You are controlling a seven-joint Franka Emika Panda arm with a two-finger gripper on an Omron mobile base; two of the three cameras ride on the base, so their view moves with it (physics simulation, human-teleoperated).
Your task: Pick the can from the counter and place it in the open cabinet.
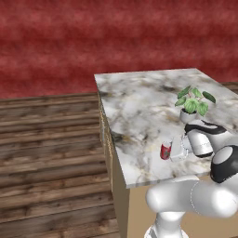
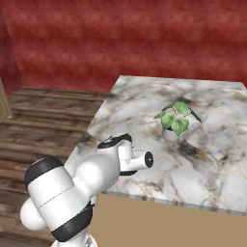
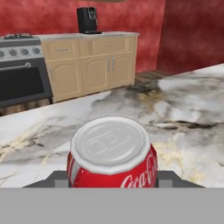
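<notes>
red can, brown-veined white marble counter

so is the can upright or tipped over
Upright: the can stands on its base on the counter near the front edge, with its silvery top facing upward.

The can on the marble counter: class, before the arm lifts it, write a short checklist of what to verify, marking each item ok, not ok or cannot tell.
1. The gripper is level with the red can from the side: ok.
2. The can sits centred between the fingers in the hand view: ok.
3. Jaws fully closed on the can: cannot tell; fingertips are hidden.
4. Can upright on the counter: ok.
5. Potted plant stands apart from the can, clear of a lift: ok.
6. Open cabinet located for placing: cannot tell.
</notes>
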